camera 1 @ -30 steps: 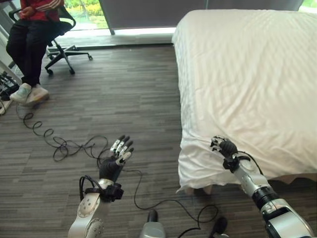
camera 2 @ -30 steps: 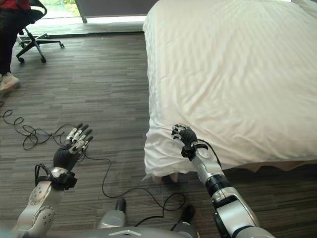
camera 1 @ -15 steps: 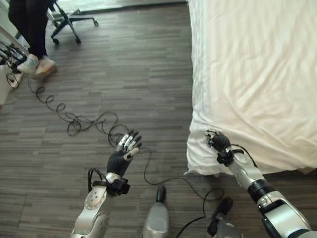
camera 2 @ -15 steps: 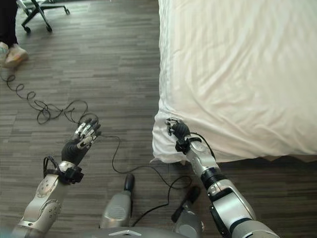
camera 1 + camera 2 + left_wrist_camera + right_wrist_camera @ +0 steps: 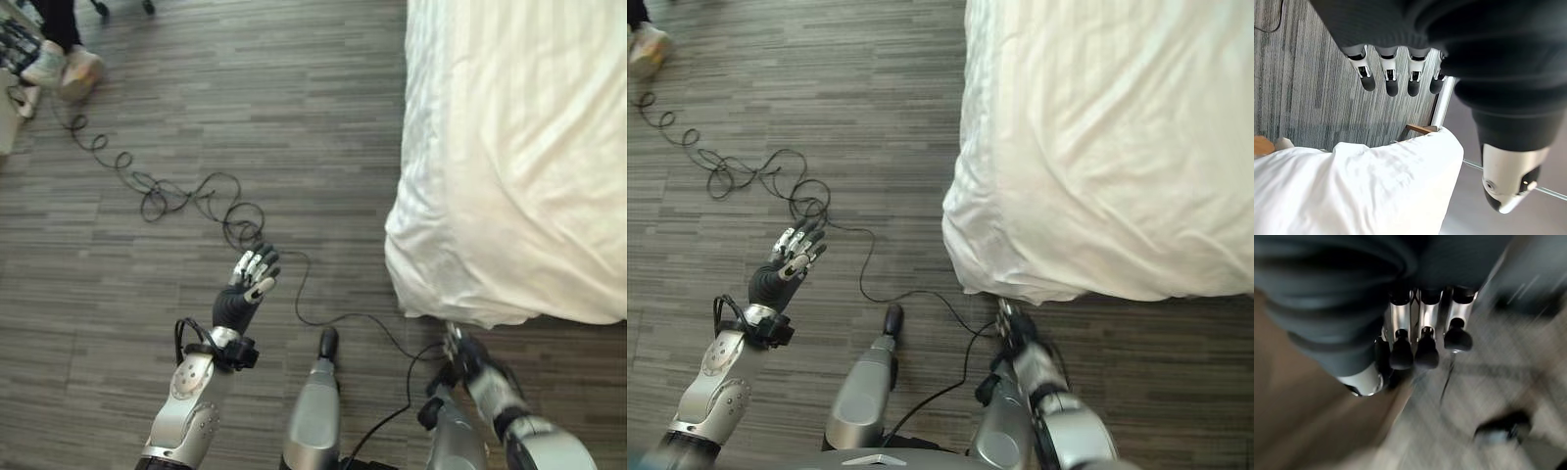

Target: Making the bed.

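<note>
The bed's white sheet [image 5: 509,157] hangs over the mattress corner [image 5: 994,250] and looks smooth, with soft creases near the edge. My right hand [image 5: 1017,333] is low, just below and in front of that corner, off the sheet. In the right wrist view its fingers [image 5: 1422,350] are relaxed with nothing in them, above the floor. My left hand [image 5: 245,292] is raised over the wooden floor well left of the bed, palm toward the bed, and its fingers [image 5: 1391,81] are straight and empty. The left wrist view also shows the sheet [image 5: 1361,186].
A person's pale shoes [image 5: 61,67] stand on the floor at the far left. Grey wood-plank floor [image 5: 196,117] stretches between them and the bed. A wooden bed leg [image 5: 1420,129] shows under the mattress edge.
The camera has tipped down and shifted toward the bed's corner. My right hand has moved off the sheet corner and dropped below the bed's edge. The left hand stays raised.
</note>
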### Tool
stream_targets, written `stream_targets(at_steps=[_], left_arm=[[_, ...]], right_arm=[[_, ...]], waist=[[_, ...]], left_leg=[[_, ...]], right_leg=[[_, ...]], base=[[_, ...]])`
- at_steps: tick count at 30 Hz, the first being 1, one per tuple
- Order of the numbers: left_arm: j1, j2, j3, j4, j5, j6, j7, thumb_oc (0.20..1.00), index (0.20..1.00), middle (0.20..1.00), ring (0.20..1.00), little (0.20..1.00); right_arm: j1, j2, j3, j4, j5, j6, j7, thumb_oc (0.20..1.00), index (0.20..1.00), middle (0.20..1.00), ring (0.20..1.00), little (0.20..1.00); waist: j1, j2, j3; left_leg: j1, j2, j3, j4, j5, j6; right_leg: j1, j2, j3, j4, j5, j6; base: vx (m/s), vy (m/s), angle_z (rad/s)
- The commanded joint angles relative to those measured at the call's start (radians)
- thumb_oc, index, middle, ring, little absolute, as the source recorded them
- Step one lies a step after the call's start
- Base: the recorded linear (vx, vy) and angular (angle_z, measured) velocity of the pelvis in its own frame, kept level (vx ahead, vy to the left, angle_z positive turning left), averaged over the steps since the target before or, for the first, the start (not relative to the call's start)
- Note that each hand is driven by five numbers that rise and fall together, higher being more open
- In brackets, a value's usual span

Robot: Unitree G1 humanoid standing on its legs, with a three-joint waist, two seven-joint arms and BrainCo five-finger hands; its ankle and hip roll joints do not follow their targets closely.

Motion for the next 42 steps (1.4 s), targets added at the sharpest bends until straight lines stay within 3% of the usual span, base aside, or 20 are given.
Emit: stream_targets(at_steps=[1,4,5,8,11,15,20,26,27,33,34,35,39,41,42], left_arm=[[0.031,0.005,0.042,-0.091,-0.043,-0.052,-0.018,1.000,1.000,1.000,1.000,1.000],[0.036,0.009,0.066,-0.095,-0.038,-0.058,-0.021,1.000,1.000,1.000,1.000,1.000],[0.037,0.017,0.079,-0.091,-0.032,-0.064,-0.025,1.000,1.000,1.000,1.000,1.000],[0.036,0.020,0.091,-0.086,-0.027,-0.073,-0.024,1.000,1.000,1.000,1.000,1.000],[0.031,0.025,0.116,-0.072,-0.009,-0.082,-0.017,1.000,1.000,1.000,1.000,1.000],[0.020,0.020,0.116,-0.057,0.001,-0.093,-0.006,1.000,1.000,1.000,1.000,1.000],[-0.017,-0.011,0.094,-0.023,0.004,-0.105,0.027,1.000,1.000,1.000,1.000,1.000],[-0.006,-0.029,0.113,0.003,0.006,-0.102,0.027,1.000,1.000,1.000,1.000,1.000],[0.003,-0.036,0.126,0.014,0.015,-0.097,0.024,1.000,1.000,1.000,1.000,1.000],[0.036,-0.049,0.155,0.014,0.012,-0.089,0.001,1.000,1.000,1.000,1.000,1.000],[0.037,-0.051,0.156,0.011,0.012,-0.090,0.000,1.000,1.000,1.000,1.000,1.000],[0.048,-0.063,0.159,0.010,0.009,-0.090,-0.008,1.000,1.000,1.000,1.000,1.000],[0.059,-0.079,0.165,0.005,0.004,-0.091,-0.020,1.000,1.000,1.000,1.000,1.000],[0.056,-0.108,0.163,0.024,-0.011,-0.098,-0.014,1.000,1.000,1.000,1.000,1.000],[0.056,-0.108,0.163,0.024,-0.011,-0.098,-0.014,1.000,1.000,1.000,1.000,1.000]], right_arm=[[0.000,-0.035,-0.017,-0.001,-0.062,-0.010,-0.002,0.200,0.200,0.200,0.200,0.200],[0.032,-0.105,-0.093,0.032,-0.085,-0.018,-0.024,0.200,0.200,0.200,0.200,0.200],[0.047,-0.173,-0.151,0.054,-0.100,-0.024,-0.047,0.200,0.200,0.200,0.200,0.200],[0.065,-0.224,-0.208,0.054,-0.084,-0.032,-0.060,0.200,0.200,0.200,0.200,0.200],[0.114,-0.348,-0.357,0.040,-0.055,-0.067,-0.103,0.200,0.200,0.200,0.200,0.200],[0.129,-0.383,-0.442,-0.023,-0.016,-0.115,-0.148,0.200,0.200,0.200,0.200,0.200],[0.137,-0.346,-0.480,-0.360,0.000,-0.223,-0.219,0.200,0.200,0.200,0.200,0.200],[0.174,-0.272,-0.431,-0.677,-0.119,-0.238,-0.242,0.200,0.200,0.200,0.200,0.200],[0.188,-0.245,-0.420,-0.808,-0.172,-0.243,-0.242,0.200,0.200,0.200,0.200,0.200],[0.214,-0.191,-0.367,-1.090,-0.230,-0.248,-0.175,0.200,0.200,0.200,0.200,0.200],[0.214,-0.190,-0.347,-1.136,-0.229,-0.243,-0.148,0.338,0.338,0.338,0.338,0.338],[0.227,-0.185,-0.328,-1.181,-0.219,-0.237,-0.113,1.000,1.000,1.000,1.000,1.000],[0.232,-0.190,-0.301,-1.226,-0.221,-0.232,-0.080,1.000,1.000,1.000,1.000,1.000],[0.230,-0.175,-0.243,-1.270,-0.196,-0.235,-0.059,1.000,1.000,1.000,1.000,1.000],[0.230,-0.175,-0.243,-1.270,-0.196,-0.235,-0.059,1.000,1.000,1.000,1.000,1.000]], waist=[[-0.004,0.002,-0.028],[-0.024,-0.007,-0.028],[-0.037,-0.013,-0.032],[-0.052,-0.020,-0.040],[-0.096,-0.042,-0.076],[-0.128,-0.055,-0.105],[-0.184,-0.061,-0.186],[-0.211,-0.060,-0.241],[-0.222,-0.054,-0.262],[-0.244,-0.035,-0.306],[-0.248,-0.031,-0.310],[-0.254,-0.026,-0.315],[-0.255,-0.013,-0.320],[-0.246,-0.016,-0.311],[-0.247,-0.015,-0.311]], left_leg=[[0.010,0.017,-0.035,-0.023,-0.017,0.012],[0.016,0.018,-0.029,-0.027,-0.020,0.009],[0.022,0.018,-0.026,-0.032,-0.022,0.007],[0.031,0.020,-0.021,-0.037,-0.025,0.005],[0.062,0.021,-0.001,-0.046,-0.039,0.005],[0.093,0.019,0.015,-0.058,-0.046,0.007],[0.168,0.014,0.051,-0.080,-0.064,0.012],[0.216,0.010,0.077,-0.095,-0.075,0.018],[0.240,0.012,0.087,-0.097,-0.083,0.019],[0.291,0.042,0.116,-0.089,-0.090,0.006],[0.296,0.050,0.120,-0.083,-0.089,0.001],[0.305,0.072,0.128,-0.062,-0.081,-0.010],[0.305,0.108,0.126,-0.015,-0.033,-0.034],[0.228,0.170,0.087,0.177,0.138,-0.080],[0.226,0.171,0.085,0.179,0.138,-0.080]], right_leg=[[-0.067,-0.036,0.071,0.087,0.016,0.054],[-0.066,-0.032,0.076,0.083,0.015,0.056],[-0.065,-0.031,0.081,0.080,0.015,0.058],[-0.063,-0.029,0.088,0.077,0.015,0.060],[-0.055,-0.024,0.108,0.073,0.013,0.065],[-0.045,-0.025,0.127,0.070,0.017,0.068],[-0.001,-0.017,0.172,0.048,0.019,0.073],[0.026,-0.006,0.200,0.029,0.022,0.073],[0.040,0.005,0.216,0.027,0.016,0.069],[0.066,0.045,0.258,0.035,-0.021,0.052],[0.069,0.054,0.265,0.040,-0.031,0.047],[0.081,0.075,0.276,0.048,-0.054,0.035],[0.098,0.110,0.285,0.049,-0.073,0.016],[0.143,0.166,0.282,0.024,-0.093,-0.037],[0.143,0.167,0.281,0.024,-0.093,-0.037]], base=[[0.02,-0.003,-0.08],[0.03,0.003,-0.17],[0.03,0.010,-0.20],[0.04,0.016,-0.05],[0.06,0.032,-0.04],[0.05,0.026,-0.13],[0.06,0.041,-0.23],[0.06,0.019,-0.24],[0.08,-0.006,-0.22],[0.08,-0.065,-0.20],[0.09,-0.184,-0.20],[0.09,-0.199,-0.15],[0.03,-0.135,-0.22],[-0.02,-0.289,-0.16],[-0.01,-0.228,-0.21]])
